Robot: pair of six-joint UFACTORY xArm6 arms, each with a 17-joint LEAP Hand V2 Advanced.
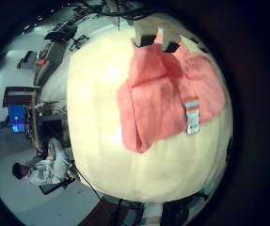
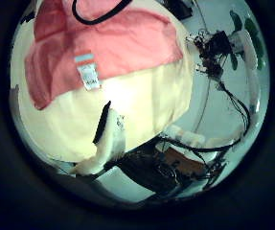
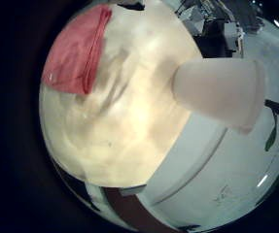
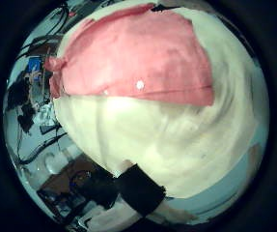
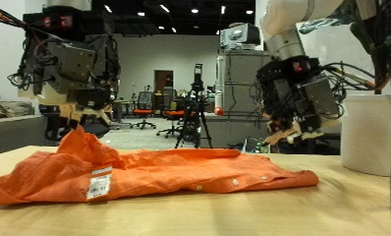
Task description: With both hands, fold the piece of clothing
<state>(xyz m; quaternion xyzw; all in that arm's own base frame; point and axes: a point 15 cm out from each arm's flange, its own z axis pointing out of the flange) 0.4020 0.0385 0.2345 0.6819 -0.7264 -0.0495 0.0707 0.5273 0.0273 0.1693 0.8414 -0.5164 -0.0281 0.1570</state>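
An orange button-up shirt (image 5: 156,172) lies spread flat on the tan table (image 5: 248,211), with a white label (image 5: 100,185) near its bunched end. My left hand (image 5: 72,84) is at that bunched end with its fingers on the cloth, which is pinched up into a peak. Over the other end hovers my right hand (image 5: 298,103), its fingers loose and empty. The shirt (image 1: 163,94) and the label (image 1: 192,116) show in the left little finger side view. It also appears as the shirt (image 2: 99,43), the shirt (image 3: 76,49) and the shirt (image 4: 138,58), lying flat below the palms.
A tall white container (image 5: 372,133) stands on the table beside my right hand, also seen as the white container (image 3: 222,92). Bare table (image 4: 177,135) lies in front of the shirt. Chairs and equipment stand in the room behind.
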